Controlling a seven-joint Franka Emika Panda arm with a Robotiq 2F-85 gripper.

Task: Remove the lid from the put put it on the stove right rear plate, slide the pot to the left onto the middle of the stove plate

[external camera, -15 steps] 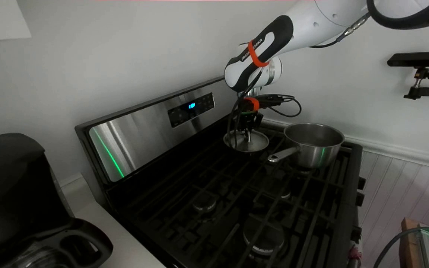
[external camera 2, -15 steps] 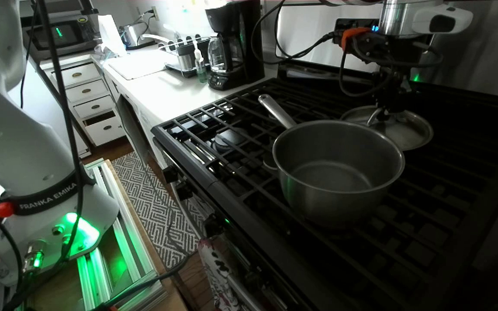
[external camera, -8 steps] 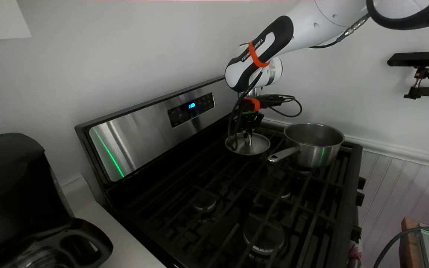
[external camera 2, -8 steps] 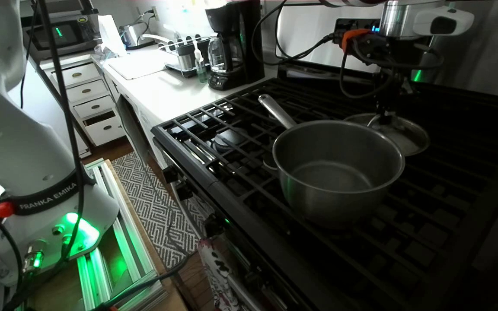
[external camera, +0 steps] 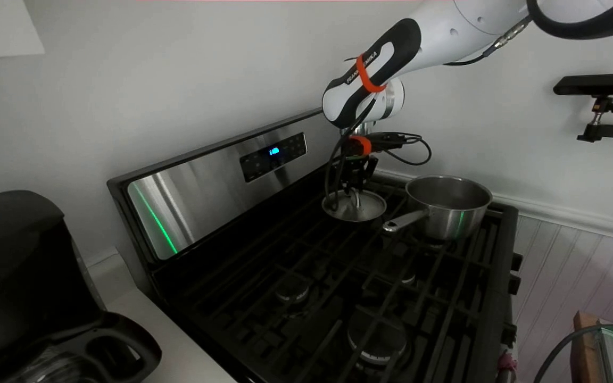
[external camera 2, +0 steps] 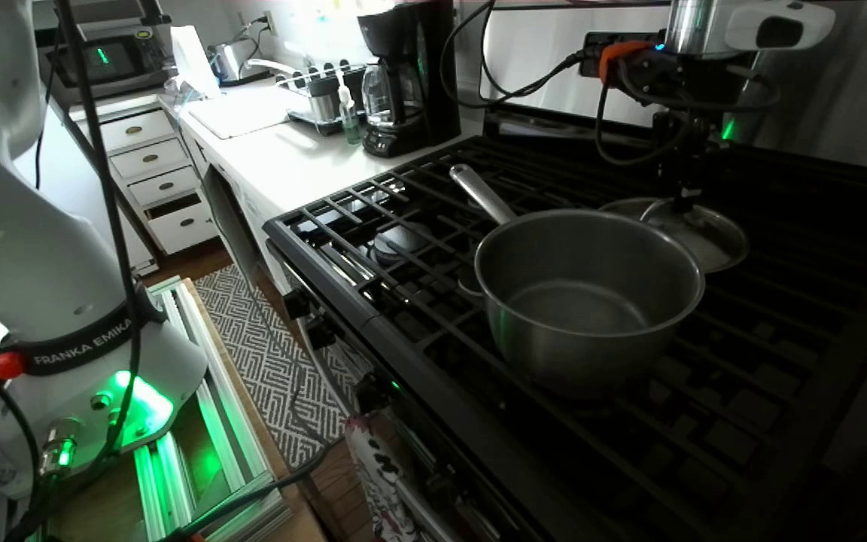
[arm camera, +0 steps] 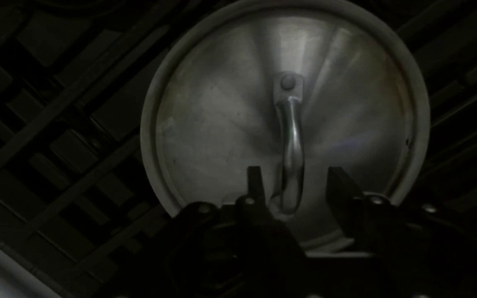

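Observation:
The lid lies on the rear grates of the stove, beside the pot. It is round shiny steel, with an arched handle rather than a knob. It also shows in an exterior view, partly behind the pot. My gripper is open, its fingers apart on both sides of the lid's handle with a gap on each side. In an exterior view the gripper is low over the lid. The steel pot stands uncovered and empty near the stove's side edge; its handle sticks out over the grates.
A black coffee maker stands on the counter beside the stove. The back panel rises behind the lid, and a wall is close beyond the pot's side. Loose cables hang round the wrist. A black bar on a mount is on the wall side.
The lid has come down slightly onto the grates. The gripper has let go of its handle, opened, and risen a little. The pot has not moved.

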